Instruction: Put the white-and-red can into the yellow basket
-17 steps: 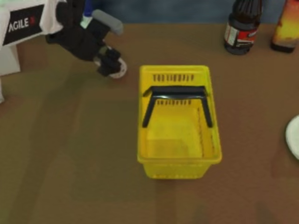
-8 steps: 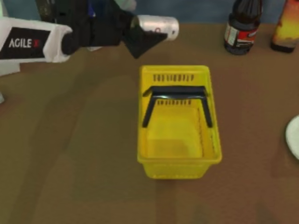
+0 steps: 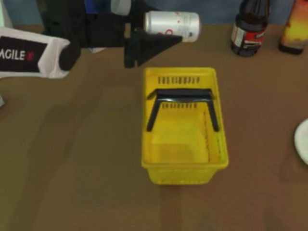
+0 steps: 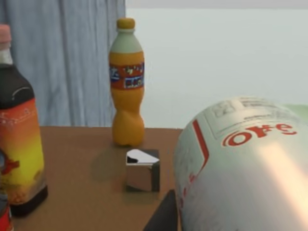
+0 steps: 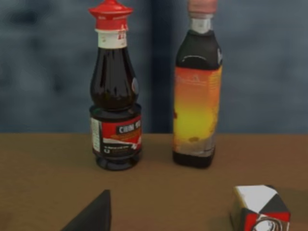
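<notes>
The white-and-red can [image 3: 175, 25] lies on its side in the air behind the far end of the yellow basket [image 3: 179, 71], with my left gripper [image 3: 158, 30] shut on it. In the left wrist view the can [image 4: 245, 173] fills the near side, one dark finger [image 4: 166, 216] against it. The basket stands in the middle of the table, its dark handle [image 3: 182, 94] folded across the far half, and nothing lies in it. My right gripper [image 5: 139, 224] is out of the top view; its wrist view shows one finger [image 5: 96, 216] over bare table, jaws open.
A dark sauce bottle [image 3: 248, 29] and an orange-labelled bottle [image 3: 293, 29] stand at the back right. A white plate [image 3: 303, 142] pokes in at the right edge. An orange soda bottle [image 4: 127, 82] and a small box [image 4: 142, 169] sit beyond the can.
My left arm has lifted the can off the table left of the basket, carried it right and up, and turned it onto its side. The basket has not moved.
</notes>
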### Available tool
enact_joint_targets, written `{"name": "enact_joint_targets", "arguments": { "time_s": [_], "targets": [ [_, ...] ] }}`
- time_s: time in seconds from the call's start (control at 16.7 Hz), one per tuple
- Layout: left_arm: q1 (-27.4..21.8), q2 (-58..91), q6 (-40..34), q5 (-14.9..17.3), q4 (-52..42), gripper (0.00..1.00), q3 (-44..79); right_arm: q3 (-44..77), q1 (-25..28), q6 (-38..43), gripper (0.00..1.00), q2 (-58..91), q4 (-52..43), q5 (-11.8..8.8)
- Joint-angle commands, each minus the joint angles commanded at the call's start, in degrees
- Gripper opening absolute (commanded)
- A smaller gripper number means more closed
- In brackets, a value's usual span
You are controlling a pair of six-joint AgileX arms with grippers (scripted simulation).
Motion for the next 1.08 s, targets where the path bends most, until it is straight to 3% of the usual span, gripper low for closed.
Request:
{"name": "enact_joint_targets", "arguments": {
  "time_s": [0.42, 0.84, 1.08],
  "targets": [
    [0.4, 0.9, 0.0, 0.4, 1.3, 0.00, -0.1, 0.0, 0.0, 0.0, 1.00, 0.0, 0.0, 0.0],
    [1.3, 12.6, -0.4, 0.5, 16.7, 0.00, -3.0, 0.0, 0.0, 0.0, 1.00, 0.0, 0.0, 0.0],
    [1.5, 14.2, -0.5, 0.5, 18.5, 0.00, -3.6, 0.0, 0.0, 0.0, 1.00, 0.0, 0.0, 0.0]
  ]
}}
